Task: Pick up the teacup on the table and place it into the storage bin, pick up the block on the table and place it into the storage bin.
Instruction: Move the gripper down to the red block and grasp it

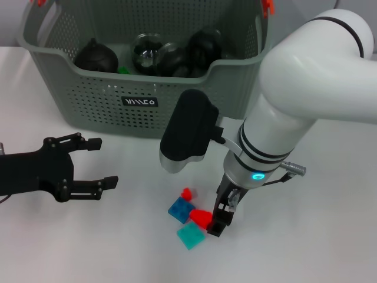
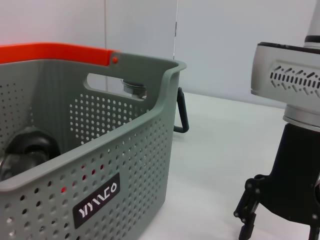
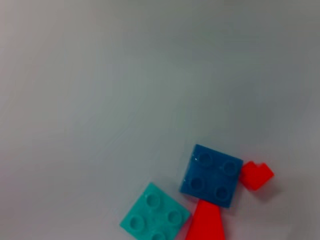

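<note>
A grey-green storage bin (image 1: 147,100) stands at the back of the white tabletop (image 1: 330,236), already holding several dark round objects; no teacup can be made out on the tabletop. The right arm reaches down in front of it, its right gripper (image 1: 221,219) lowered onto a cluster of small blocks; its fingers have not clenched. The left gripper (image 1: 88,162) lies idle, spread wide, well to the left. The red block (image 1: 201,218) sits touching the fingertips, with a blue block (image 1: 179,209) and a teal block (image 1: 190,236) just beside it and a smaller red piece (image 1: 187,193) close by. A clean pick likely means clamping the red block alone, lifting straight up so the neighbours are not dragged, then clearing the bin's near rim before release.
</note>
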Action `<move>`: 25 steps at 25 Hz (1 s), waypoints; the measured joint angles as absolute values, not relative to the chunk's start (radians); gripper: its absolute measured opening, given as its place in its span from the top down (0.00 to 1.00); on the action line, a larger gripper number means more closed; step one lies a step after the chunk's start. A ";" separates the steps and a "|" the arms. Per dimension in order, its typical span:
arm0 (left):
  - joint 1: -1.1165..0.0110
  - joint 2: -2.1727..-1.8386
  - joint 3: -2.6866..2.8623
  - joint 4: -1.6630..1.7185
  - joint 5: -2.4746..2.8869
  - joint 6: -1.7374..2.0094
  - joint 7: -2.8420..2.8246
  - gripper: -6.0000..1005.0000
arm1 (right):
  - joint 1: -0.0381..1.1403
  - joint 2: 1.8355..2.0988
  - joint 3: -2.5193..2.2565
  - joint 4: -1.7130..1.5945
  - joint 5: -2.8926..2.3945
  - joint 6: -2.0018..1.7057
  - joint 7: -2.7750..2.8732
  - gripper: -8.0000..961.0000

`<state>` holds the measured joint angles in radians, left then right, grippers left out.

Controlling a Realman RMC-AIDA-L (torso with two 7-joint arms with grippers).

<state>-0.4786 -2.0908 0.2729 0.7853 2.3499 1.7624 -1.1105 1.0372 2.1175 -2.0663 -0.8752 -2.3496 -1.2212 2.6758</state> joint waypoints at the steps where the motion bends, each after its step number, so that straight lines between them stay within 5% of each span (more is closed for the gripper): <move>1: -0.479 -2.091 0.272 0.785 2.350 1.762 -1.111 0.10 | 1.037 2.117 -2.066 -0.872 -2.350 -1.219 2.677 0.15; 25: -0.479 -2.091 0.272 0.784 2.351 1.763 -1.111 0.10 | 1.025 2.116 -2.056 -0.917 -2.364 -1.243 2.688 0.20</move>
<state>-0.4789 -2.0908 0.2724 0.7838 2.3513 1.7625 -1.1105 1.0253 2.1156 -2.0559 -0.9169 -2.3639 -1.2426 2.6883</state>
